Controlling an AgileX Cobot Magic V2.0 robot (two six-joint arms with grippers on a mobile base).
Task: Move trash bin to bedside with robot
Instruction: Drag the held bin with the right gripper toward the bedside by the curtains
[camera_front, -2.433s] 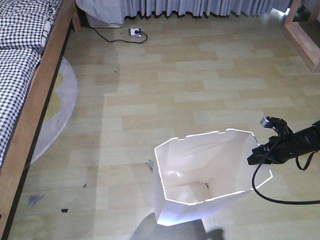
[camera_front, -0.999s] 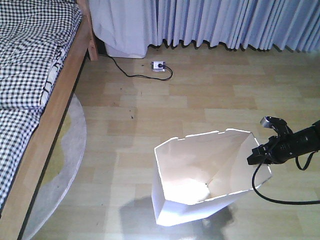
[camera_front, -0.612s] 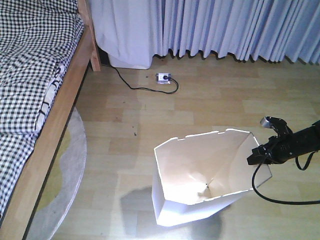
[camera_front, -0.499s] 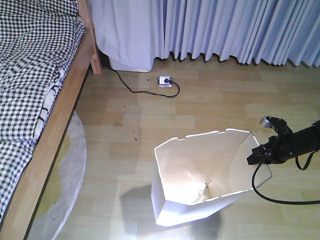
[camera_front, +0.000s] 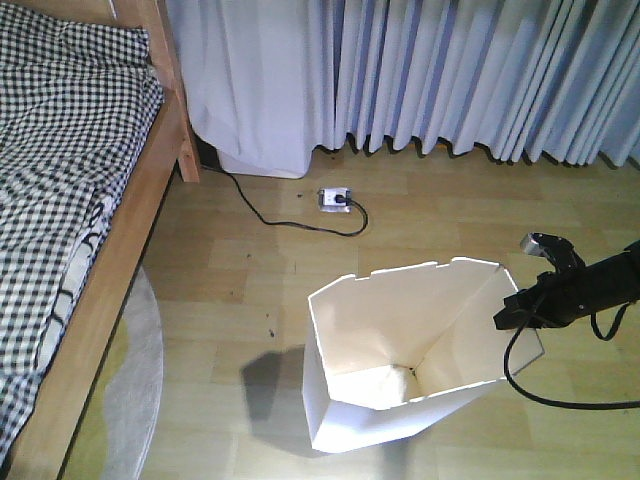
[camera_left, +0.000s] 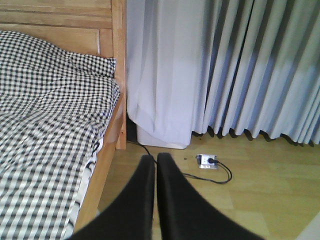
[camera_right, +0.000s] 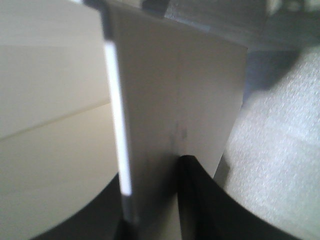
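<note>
**Counting up the room: bin on the right pincer, bed well off to its left**

Biggest first. One bedside (camera_front: 118, 262): a light wooden frame with one post at the corner and black-and-white checkered bedding (camera_front: 60, 150) on top, well off to the left of the right gripper (camera_front: 508, 314). One run of pale pleated curtains (camera_front: 450, 70) crosses the far side, ahead of both pincers. One round pale rug (camera_front: 135, 400) pokes out from beside the frame.

One trash bin (camera_front: 360, 425), just left of the right gripper. It's white, thin-walled, cream inside, with a faceted rim, and narrows toward the bottom. The right pincer is pinching the rim wall, one finger inside and one outside; the wrist view shows the wall running right between them. Can't tell if the base sits on the floor.

Room to move: bare wood floor (camera_front: 450, 210) lies between the bin and the bed rail, and between the bin and the curtains.

One power strip (camera_front: 335, 200) with one black cable (camera_front: 270, 215) lies ahead-left of the right gripper, near the curtain hem.

The left gripper (camera_left: 155, 160) has its fingers pressed together on nothing, and points at the curtains, right of the post.
</note>
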